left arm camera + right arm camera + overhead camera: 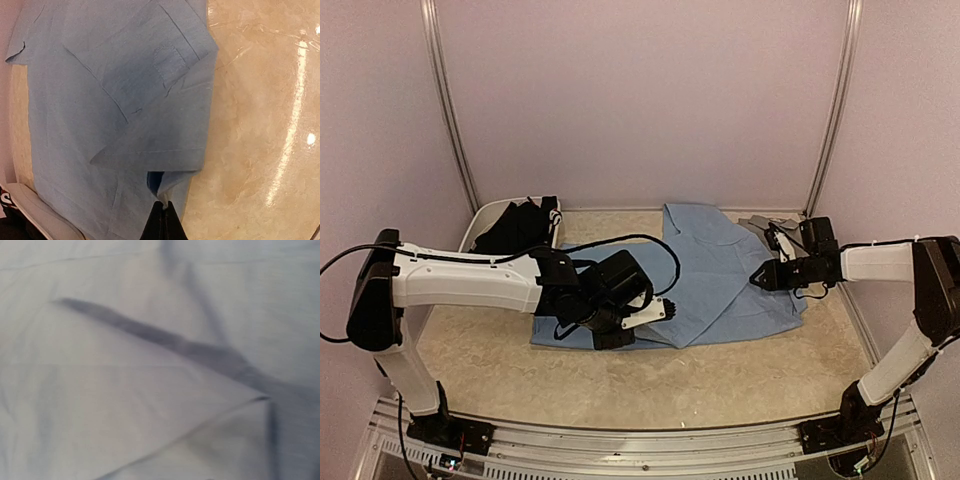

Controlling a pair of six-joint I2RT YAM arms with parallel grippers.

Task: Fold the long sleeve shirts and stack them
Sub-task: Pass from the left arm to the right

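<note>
Back left, a black shirt (520, 228) lies bunched in the white tub (480, 222). The left gripper (159, 222) has its jaws pinched on an edge of the light blue shirt (720, 270), spread mid-counter (620, 385). The right gripper (760, 276) — jaws unreadable, its wrist view only blurred cloth — partly hides the grey shirt (760, 222).

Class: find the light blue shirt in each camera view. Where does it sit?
Top external: light blue shirt lies mid-table, slightly right of centre.
Left wrist: it fills the left and centre.
Right wrist: blurred pale cloth fills the frame, probably it.
Shared landmark: the beige table, in top and left wrist views only.
</note>
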